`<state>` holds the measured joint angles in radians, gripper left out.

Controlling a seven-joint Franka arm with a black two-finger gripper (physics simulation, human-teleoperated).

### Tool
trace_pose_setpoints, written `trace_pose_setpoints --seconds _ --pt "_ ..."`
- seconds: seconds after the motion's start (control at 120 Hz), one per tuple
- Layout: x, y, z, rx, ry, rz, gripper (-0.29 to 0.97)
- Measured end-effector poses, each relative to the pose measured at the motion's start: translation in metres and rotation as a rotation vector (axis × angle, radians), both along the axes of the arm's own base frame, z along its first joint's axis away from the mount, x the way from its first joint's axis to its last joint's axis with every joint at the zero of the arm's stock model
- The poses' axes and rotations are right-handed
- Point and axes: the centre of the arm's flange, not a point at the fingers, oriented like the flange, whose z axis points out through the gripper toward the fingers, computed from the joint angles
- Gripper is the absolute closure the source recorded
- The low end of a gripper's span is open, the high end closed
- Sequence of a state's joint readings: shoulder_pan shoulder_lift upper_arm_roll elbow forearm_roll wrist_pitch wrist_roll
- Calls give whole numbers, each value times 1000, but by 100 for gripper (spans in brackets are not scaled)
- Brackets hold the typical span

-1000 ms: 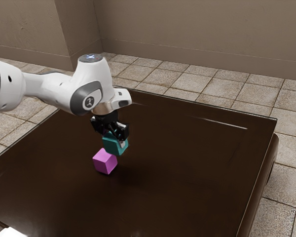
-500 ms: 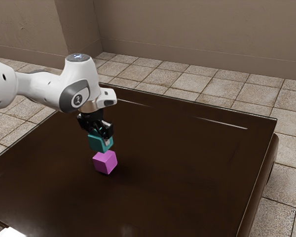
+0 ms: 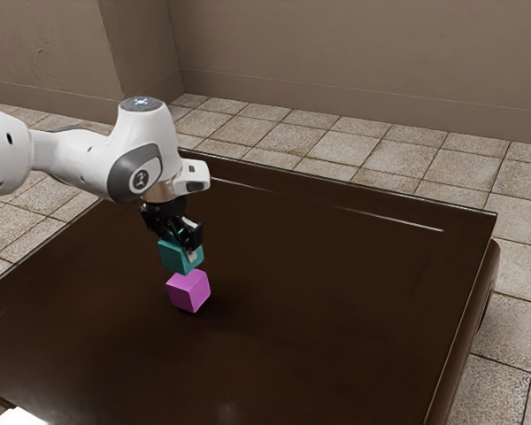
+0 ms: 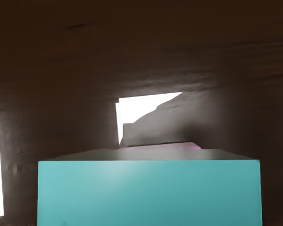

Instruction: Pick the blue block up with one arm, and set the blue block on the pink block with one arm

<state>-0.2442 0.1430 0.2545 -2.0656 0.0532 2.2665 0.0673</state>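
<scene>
You have the gripper (image 3: 180, 243) clamped on the blue block (image 3: 177, 258). A second ago that block hung toward the exterior view's right of the pink block (image 3: 188, 291). It has since shifted left and now sits directly above it, contact unclear.

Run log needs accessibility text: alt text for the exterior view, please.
A white robot arm reaches in from the exterior view's left, its black gripper shut on a blue block held just above a pink block on a dark table. Whether the blocks touch is unclear.
</scene>
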Motion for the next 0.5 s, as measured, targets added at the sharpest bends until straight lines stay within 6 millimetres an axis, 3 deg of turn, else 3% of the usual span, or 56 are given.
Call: trace_pose_setpoints --seconds 0.183,0.325,0.5 --pt "-3 0 -4 -1 9 -11 38" --pt "-3 0 -4 -8 10 -20 20" --pt "-3 -3 3 -14 0 -39 10"
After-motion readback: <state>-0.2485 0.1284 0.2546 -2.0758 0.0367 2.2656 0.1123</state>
